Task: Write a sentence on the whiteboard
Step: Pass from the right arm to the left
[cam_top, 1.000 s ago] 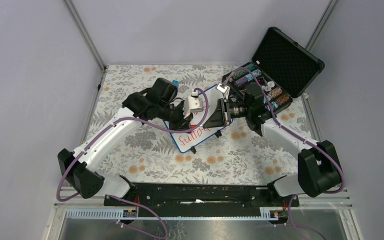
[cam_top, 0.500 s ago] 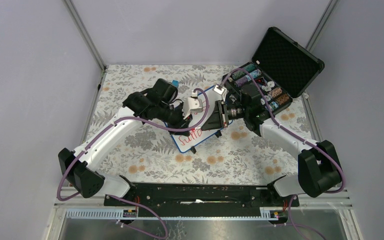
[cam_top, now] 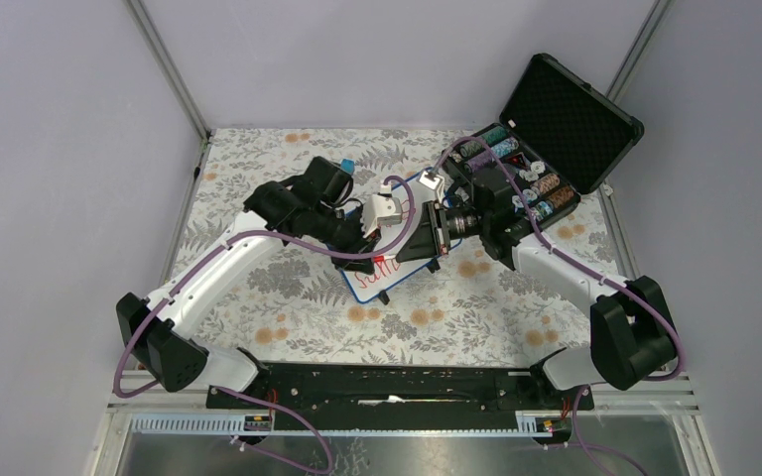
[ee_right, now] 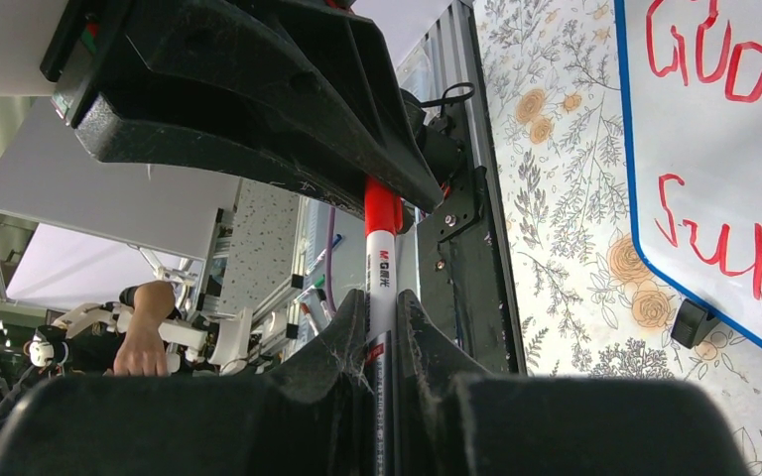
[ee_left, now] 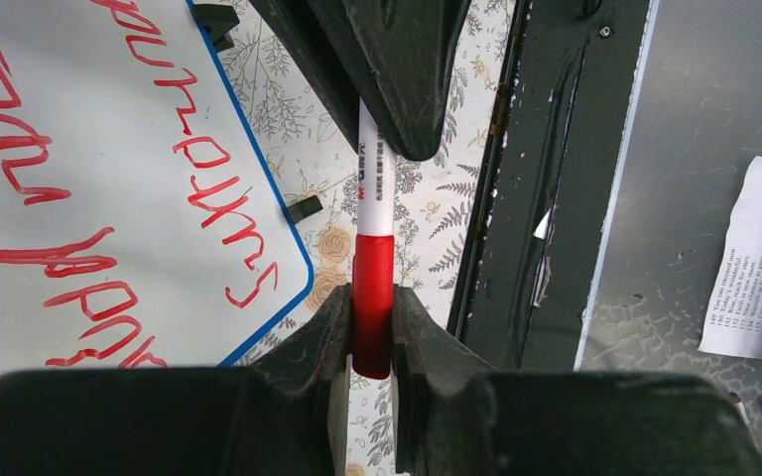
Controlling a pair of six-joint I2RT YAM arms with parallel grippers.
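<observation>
Top external view: we see both arms bent inward, wrists facing over the blue-rimmed white whiteboard (cam_top: 371, 284).
Our left end effector (ee_left: 372, 297) clamps the red-capped white plastic marker (ee_left: 375, 203) by its cap; the right end effector (ee_right: 382, 309) clamps its barrel.

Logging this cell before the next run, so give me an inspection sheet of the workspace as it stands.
Surface: floral cloth, no spills seen.
Job's things: whiteboard on the cloth; sentence in red on it, two lines.
Clutter: open case at the far right, compartments filled; printed paper on the metal shelf.
Grippers: left gripper shut on the red end of the marker; right gripper shut on its white barrel; marker clear of the board.
Cables: purple cable along each arm, no snag seen.
Surroundings: grey walls; a person's hand outside the cell.
</observation>
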